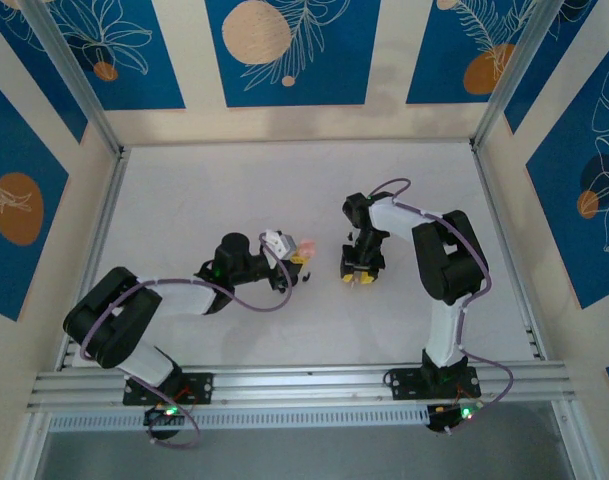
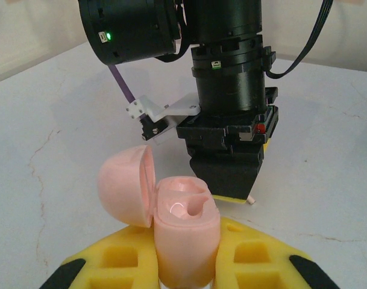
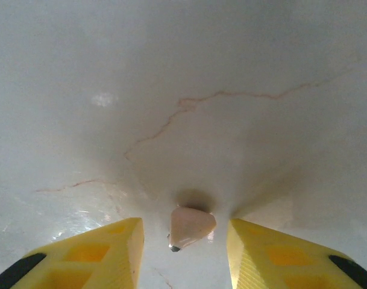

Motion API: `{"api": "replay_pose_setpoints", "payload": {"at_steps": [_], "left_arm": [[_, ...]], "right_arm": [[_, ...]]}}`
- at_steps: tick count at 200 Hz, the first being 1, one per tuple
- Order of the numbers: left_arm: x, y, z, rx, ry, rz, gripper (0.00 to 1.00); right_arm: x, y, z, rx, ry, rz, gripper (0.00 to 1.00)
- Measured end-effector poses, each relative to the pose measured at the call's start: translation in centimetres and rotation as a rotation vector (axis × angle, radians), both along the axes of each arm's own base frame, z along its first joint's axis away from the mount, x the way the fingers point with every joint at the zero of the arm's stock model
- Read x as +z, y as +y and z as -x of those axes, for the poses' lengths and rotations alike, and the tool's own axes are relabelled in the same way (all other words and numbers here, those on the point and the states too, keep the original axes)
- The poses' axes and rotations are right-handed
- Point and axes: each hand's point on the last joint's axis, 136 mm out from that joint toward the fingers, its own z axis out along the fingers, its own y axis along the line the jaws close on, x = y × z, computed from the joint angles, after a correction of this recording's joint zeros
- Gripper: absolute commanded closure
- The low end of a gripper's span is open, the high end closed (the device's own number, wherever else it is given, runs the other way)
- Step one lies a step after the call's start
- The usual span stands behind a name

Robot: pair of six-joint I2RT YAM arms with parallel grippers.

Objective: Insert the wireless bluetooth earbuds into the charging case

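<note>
While the left end effector (image 2: 186,260) is clenching hard on the pale pink charging case (image 2: 184,235), the right arm is working just across from it, out in the middle of the white bench (image 1: 204,200). From the left wrist view, that case is sitting upright between the two yellow fingers (image 2: 120,256), pinched at its lower half. Its rounded lid (image 2: 124,185) is swinging wide open to the left on the hinge. The top of the case body is facing up, and its moulded hollows are catching the light. Whether either hollow is holding a bud, I cannot tell.

Over to the right wrist view: one pale pink earbud (image 3: 191,224) is lying on the bench, dark tip pointing down toward the camera, a soft shadow just behind it. The right end effector (image 3: 184,232) is pointing straight down over it, its yellow fingers (image 3: 111,250) standing released on either side. A clear gap is showing on both flanks, so nothing is gripping the bud. Thin reddish cracks (image 3: 171,117) are running across the bench surface beyond it.

From overhead, the two end effectors are sitting near each other at mid-bench, left one reaching in from the left with the pink case at its tip, right one angled down just beside it. The left wrist view is also catching the right arm's black wrist housing (image 2: 228,78) towering right behind the open case, a green light (image 2: 108,36) glowing and a purple cable (image 2: 124,84) trailing down.
</note>
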Motion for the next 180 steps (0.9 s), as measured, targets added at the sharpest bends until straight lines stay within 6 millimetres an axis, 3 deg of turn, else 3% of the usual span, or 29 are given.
{"api": "replay_pose_setpoints", "payload": {"at_steps": [88, 180], "left_arm": [[0.01, 0.04, -0.02, 0.003, 0.0, -0.001, 0.88], [-0.57, 0.11, 0.14, 0.002, 0.018, -0.015, 0.89]], "right_arm": [[-0.25, -0.39, -0.06, 0.007, 0.003, 0.013, 0.77], [-0.01, -0.56, -0.56, -0.035, -0.085, -0.044, 0.79]]}}
